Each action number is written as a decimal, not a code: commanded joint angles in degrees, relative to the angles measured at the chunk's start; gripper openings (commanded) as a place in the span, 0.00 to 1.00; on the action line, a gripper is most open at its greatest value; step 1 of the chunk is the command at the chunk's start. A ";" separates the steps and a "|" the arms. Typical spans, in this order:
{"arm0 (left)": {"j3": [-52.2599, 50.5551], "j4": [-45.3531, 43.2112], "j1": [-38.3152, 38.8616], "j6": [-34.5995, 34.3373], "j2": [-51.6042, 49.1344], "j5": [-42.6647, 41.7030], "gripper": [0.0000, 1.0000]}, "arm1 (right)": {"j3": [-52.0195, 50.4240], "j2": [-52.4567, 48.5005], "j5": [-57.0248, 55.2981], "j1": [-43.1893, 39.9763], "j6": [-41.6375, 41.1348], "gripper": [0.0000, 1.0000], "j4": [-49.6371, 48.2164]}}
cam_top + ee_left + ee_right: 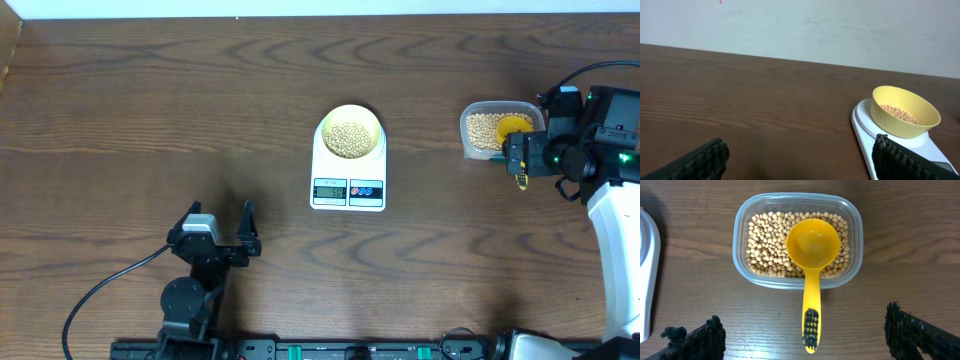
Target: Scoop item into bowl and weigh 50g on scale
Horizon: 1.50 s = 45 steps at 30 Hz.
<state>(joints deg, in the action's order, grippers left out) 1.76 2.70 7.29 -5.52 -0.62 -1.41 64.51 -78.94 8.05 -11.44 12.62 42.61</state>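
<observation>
Right wrist view: scoop (811,275) lies in tub (740,240) of beans (765,245), handle running near, straight toward the right gripper (804,315), jaws wide, empty; left gripper (222,225) also open, idle. Part-filled bowl (349,135) sits on scale (348,190), well left of tub.

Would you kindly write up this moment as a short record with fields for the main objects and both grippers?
bowl: on the scale, holding beans
scale: white, mid-table; display unreadable
tub: clear, part-full of beans
scoop: yellow, empty, cup resting on the tub's beans, handle over the rim
left gripper: open, empty, apart from the scale
right gripper: open, empty, facing the scoop handle
</observation>
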 commanded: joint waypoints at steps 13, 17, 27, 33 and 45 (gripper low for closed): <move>-1.53 1.51 -4.09 0.81 0.57 0.57 0.94 | 1.05 0.68 0.00 -0.31 0.72 0.99 0.04; -1.53 1.49 -4.81 1.03 0.57 0.57 0.94 | 1.05 0.68 0.00 -0.31 0.72 0.99 0.04; -1.53 1.42 -4.81 0.98 0.39 0.55 0.94 | 1.05 0.68 0.00 -0.31 0.74 0.99 0.04; -1.53 1.42 -4.81 0.98 0.39 0.55 0.94 | 1.05 0.68 0.00 -0.31 0.72 0.99 0.04; -1.53 1.42 -4.81 1.01 0.39 0.55 0.94 | 1.05 0.68 0.00 -0.31 0.72 0.99 0.04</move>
<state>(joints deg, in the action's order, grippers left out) 1.76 2.70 2.81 -5.52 -0.62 -1.37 64.51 -78.94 8.05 -11.44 12.62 42.61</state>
